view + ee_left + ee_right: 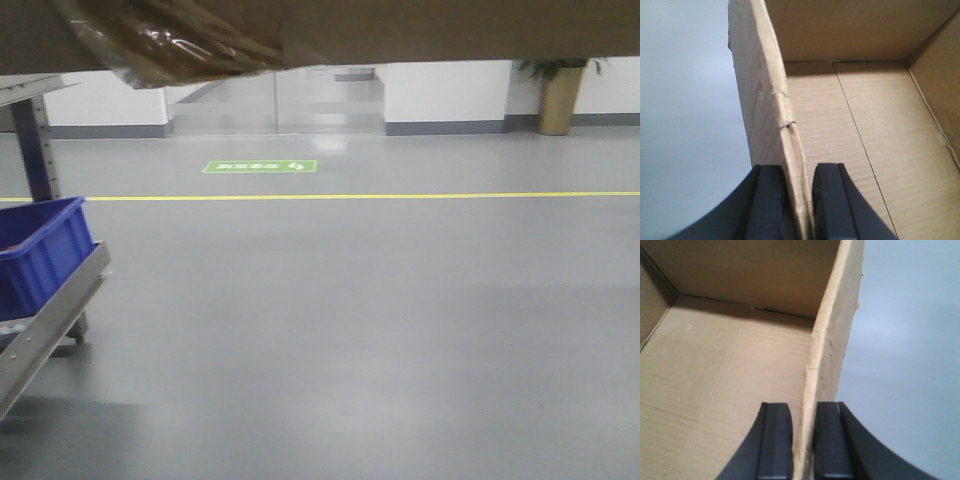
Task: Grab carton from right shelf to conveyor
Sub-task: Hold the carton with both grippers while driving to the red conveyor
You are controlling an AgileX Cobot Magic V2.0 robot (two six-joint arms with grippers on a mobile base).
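Observation:
The brown carton (400, 30) hangs across the top of the front view, with a ragged strip of glossy tape (170, 45) on its left end. My left gripper (799, 170) is shut on the carton's (865, 125) left wall, one finger outside and one inside. The right gripper (802, 407) is shut on the carton's (730, 365) right wall the same way. The box is open-topped and empty inside. Grey floor shows beyond both gripped walls. The conveyor is out of view.
A shelf rack with a steel rail (50, 310) and a blue plastic bin (40, 250) stands at the left edge. Grey floor with a yellow line (400, 196) and a green sign (260, 166) lies ahead. A gold planter (560, 95) stands by the far wall.

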